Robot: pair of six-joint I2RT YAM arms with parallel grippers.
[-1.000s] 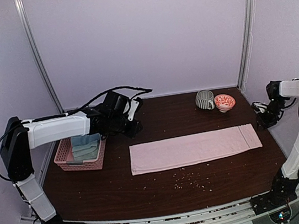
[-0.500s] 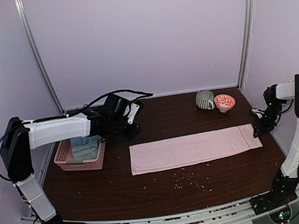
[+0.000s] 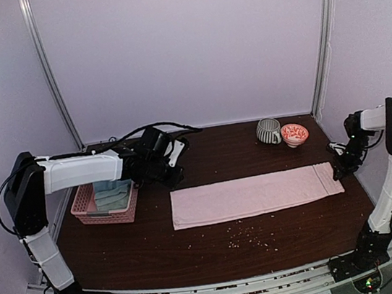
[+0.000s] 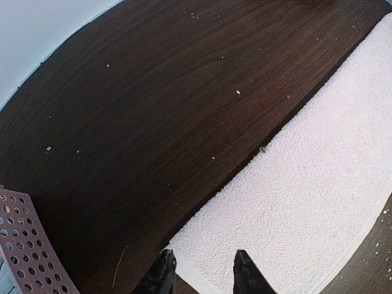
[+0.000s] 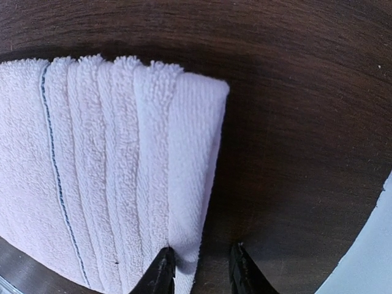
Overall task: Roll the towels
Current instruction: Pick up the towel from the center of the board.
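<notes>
Both arms have closed in on the pink towel (image 3: 254,195), flat along the table's (image 3: 196,253) middle. By the right edge, the right gripper (image 5: 199,272), jaws apart, straddles its end, likely to start rolling. The left gripper (image 4: 202,275), also parted, hovers over its far-left corner.

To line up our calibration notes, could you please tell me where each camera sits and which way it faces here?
Top external: fixed high behind the arm bases, looking down and forward over the table; both arms show, flanking the pink towel.
Left wrist: on the left arm, looking down past the left gripper at the towel's left end and a corner of the basket.
Right wrist: on the right arm, looking down past the right gripper at the towel's ribbed right end.
Shared: all three see the pink towel on the dark table.
</notes>
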